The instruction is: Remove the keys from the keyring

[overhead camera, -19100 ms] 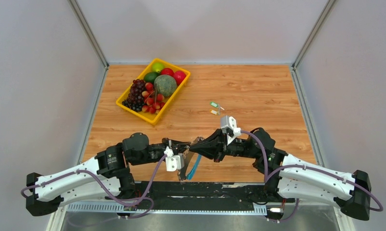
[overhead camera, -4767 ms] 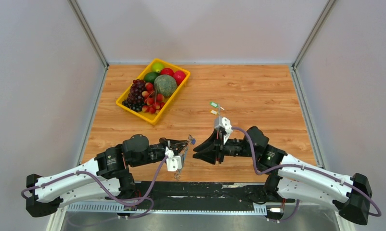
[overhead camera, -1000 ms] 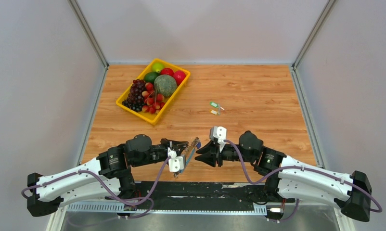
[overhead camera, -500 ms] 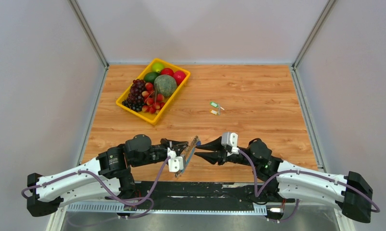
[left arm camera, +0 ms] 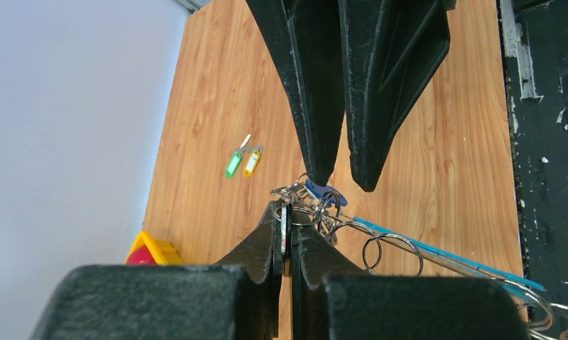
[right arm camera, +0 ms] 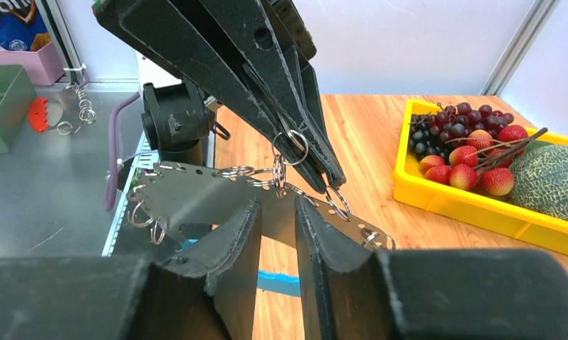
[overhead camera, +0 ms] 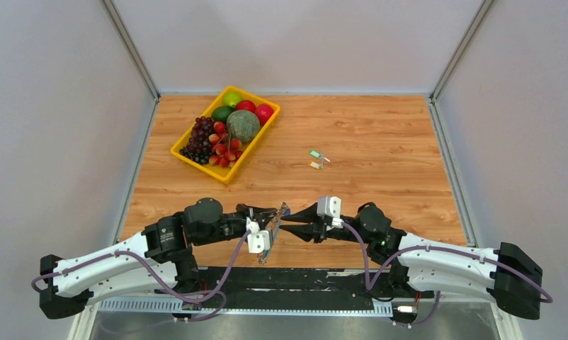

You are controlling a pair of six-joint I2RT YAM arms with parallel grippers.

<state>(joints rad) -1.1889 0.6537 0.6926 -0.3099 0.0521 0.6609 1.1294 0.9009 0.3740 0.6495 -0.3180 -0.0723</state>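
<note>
Currently, the table [overhead camera: 380, 127] carries a yellow tray [overhead camera: 255, 145] at the upper left of the top view; neither matters for this step.

The keyring [right arm camera: 196, 195] is at the lower middle of the top view and appears lifted off the table. Its long axis slopes from the meeting point of my grippers down toward the bottom edge of the frame.

My left gripper [left arm camera: 286, 216] is clamped tight on the upper end of the keyring. My right gripper [left arm camera: 343, 180] has its jaws apart and holds nothing. Its tips point left at that clamped end.

In the left wrist view, the blue key [left arm camera: 326, 193] hangs just below the right tips; I cannot tell whether they touch. The key lies straight ahead of the right gripper, between its tips and the left jaws, so the right arm is the nearer one. My judgement: advance slightly, close on the blue head, then draw it rightward.

The green key [overhead camera: 314, 153] and orange key [overhead camera: 314, 166] lie loose at centre right, already off.
</note>
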